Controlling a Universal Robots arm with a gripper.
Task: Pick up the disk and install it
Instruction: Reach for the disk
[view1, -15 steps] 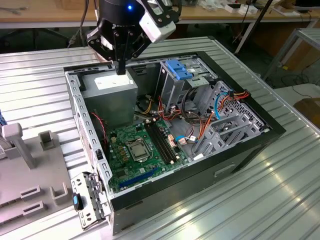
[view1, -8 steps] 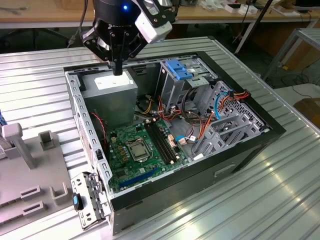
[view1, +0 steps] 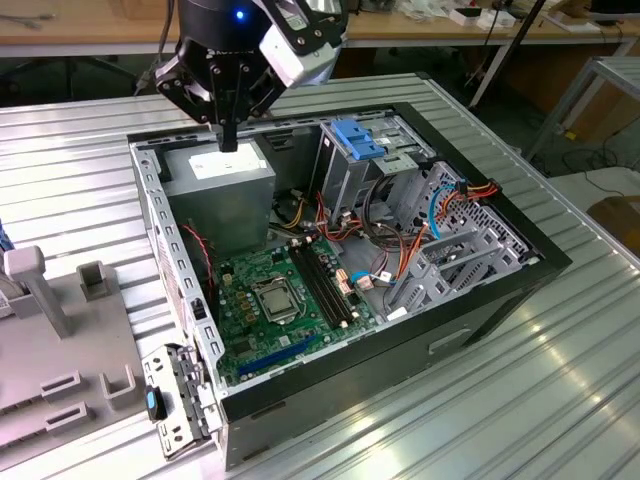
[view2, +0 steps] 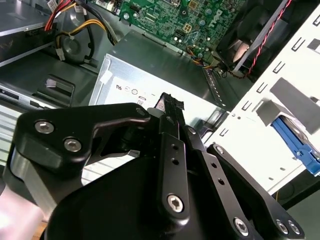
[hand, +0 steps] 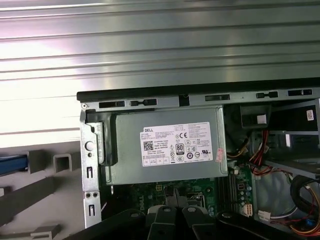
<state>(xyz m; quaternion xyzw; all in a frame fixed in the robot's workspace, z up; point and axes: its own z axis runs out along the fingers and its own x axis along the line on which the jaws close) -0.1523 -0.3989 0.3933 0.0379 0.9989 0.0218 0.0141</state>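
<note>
The disk shows as a blue rail edge (hand: 10, 164) beside the grey fixture, outside the open computer case (view1: 480, 335). In the second wrist view the disk's blue rail (view2: 295, 145) lies beyond the case's perforated wall. My black gripper (view1: 228, 138) hangs over the grey power-supply box (view1: 225, 195) at the back left corner of the case, well away from the disk. Its fingers are shut together with nothing between them, as both wrist views (view2: 170, 102) (hand: 175, 210) show.
A blue plastic bracket (view1: 355, 138) tops the grey drive cage inside the case. Below lie the green motherboard (view1: 270, 300) and loose cables (view1: 400, 250). A grey fixture (view1: 60, 330) stands at the exterior view's left. A slotted metal piece with a blue tab (view1: 175, 400) sits at the case's near corner.
</note>
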